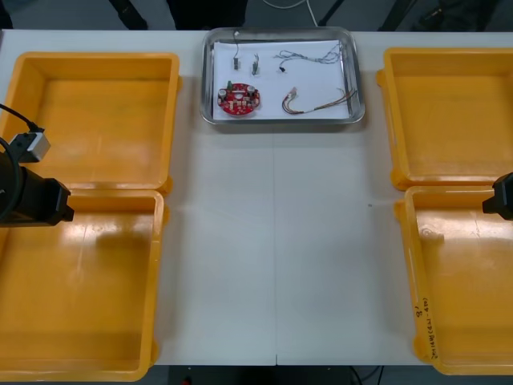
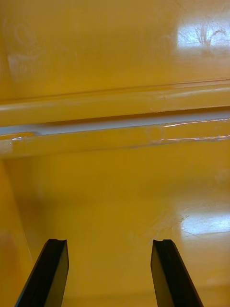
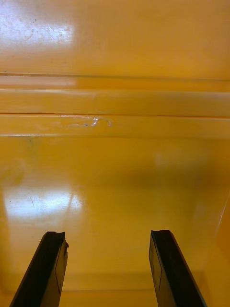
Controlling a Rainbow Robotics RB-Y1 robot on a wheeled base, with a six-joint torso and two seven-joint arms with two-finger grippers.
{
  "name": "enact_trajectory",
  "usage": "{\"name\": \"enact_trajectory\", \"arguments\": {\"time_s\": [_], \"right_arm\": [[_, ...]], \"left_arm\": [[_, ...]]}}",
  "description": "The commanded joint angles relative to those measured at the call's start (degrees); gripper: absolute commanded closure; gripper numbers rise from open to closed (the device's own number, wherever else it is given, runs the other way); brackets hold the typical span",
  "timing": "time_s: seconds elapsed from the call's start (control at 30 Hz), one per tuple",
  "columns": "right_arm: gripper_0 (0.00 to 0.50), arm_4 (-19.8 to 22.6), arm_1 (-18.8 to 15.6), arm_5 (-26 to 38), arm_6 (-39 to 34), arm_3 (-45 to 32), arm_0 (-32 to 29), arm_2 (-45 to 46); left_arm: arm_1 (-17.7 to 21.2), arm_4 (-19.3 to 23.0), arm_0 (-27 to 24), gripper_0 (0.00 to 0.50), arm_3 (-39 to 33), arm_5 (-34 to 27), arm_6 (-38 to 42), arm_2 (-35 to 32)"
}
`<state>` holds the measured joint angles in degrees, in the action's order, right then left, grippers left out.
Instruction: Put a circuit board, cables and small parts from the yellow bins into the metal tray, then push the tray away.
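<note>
Left tool [image 3: 108, 235] & right tool [image 2: 109, 242] hang w/ my fingers [image 3: 48, 268] apart over yellow bins [image 1: 96, 112]. Circuit board [image 1: 239, 98], cables [image 1: 317, 56], small metal parts [image 1: 238, 58] all lie in metal tray [image 1: 280, 122] at counter's [image 1: 272, 241] far edge, so loading looks done, push prob. too.

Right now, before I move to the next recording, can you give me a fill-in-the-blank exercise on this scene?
1. The round circuit board lying in the metal tray is ____ in colour.
2. The left gripper hangs over the near left bin with its fingers ____.
3. The right gripper, also open, hangs over the near right bin; the table carries ____ yellow bins in all.
Missing words: red, open, four.
</note>
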<state>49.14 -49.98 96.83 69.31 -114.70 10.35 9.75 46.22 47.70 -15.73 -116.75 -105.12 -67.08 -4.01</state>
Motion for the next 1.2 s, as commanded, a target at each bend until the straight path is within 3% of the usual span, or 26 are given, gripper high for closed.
{"name": "enact_trajectory", "arguments": {"time_s": [0.03, 1.2], "right_arm": [[0.000, 0.4, 0.3, 0.1, 0.6, -0.4, -0.7, 1.9], [0.000, 0.4, 0.3, 0.1, 0.6, -0.4, -0.7, 1.9]], "left_arm": [[-0.5, 0.4, 1.0, 0.000, -1.7, 0.2, -4.5, -1.9], [-0.5, 0.4, 1.0, 0.000, -1.7, 0.2, -4.5, -1.9]]}}
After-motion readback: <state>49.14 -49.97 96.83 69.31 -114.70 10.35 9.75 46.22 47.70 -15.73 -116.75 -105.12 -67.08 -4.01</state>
